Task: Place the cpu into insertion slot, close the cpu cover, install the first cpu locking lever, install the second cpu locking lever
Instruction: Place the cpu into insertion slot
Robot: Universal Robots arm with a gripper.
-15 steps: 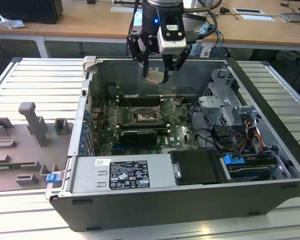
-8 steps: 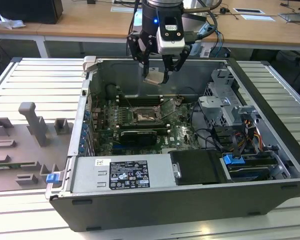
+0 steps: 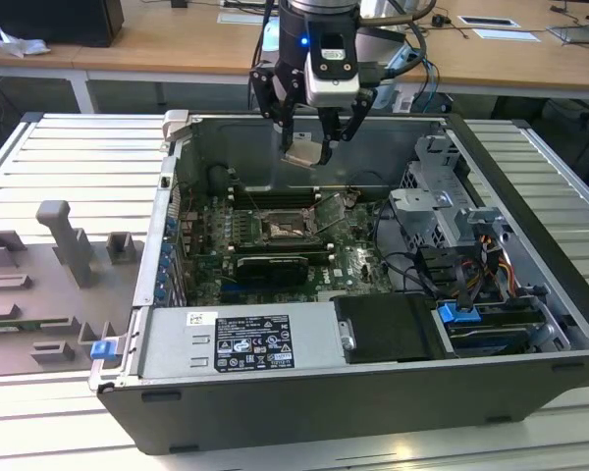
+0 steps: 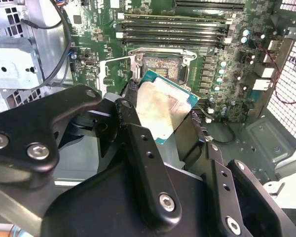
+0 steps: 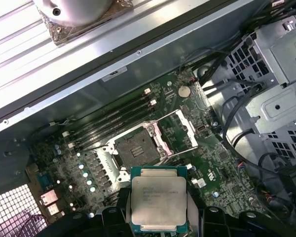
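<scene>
Cpu (image 5: 159, 200) clamped in hand (image 3: 309, 145), abv insertion slot (image 5: 133, 149) w/ cpu cover (image 5: 189, 129) up.

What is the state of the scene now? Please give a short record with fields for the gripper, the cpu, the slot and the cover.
gripper: shut on the cpu, over the open case
cpu: held in the air, metal face visible in both wrist views, not in the slot
slot: empty and uncovered
cover: open, beside the slot
work done: cpu picked up, not yet placed
</scene>
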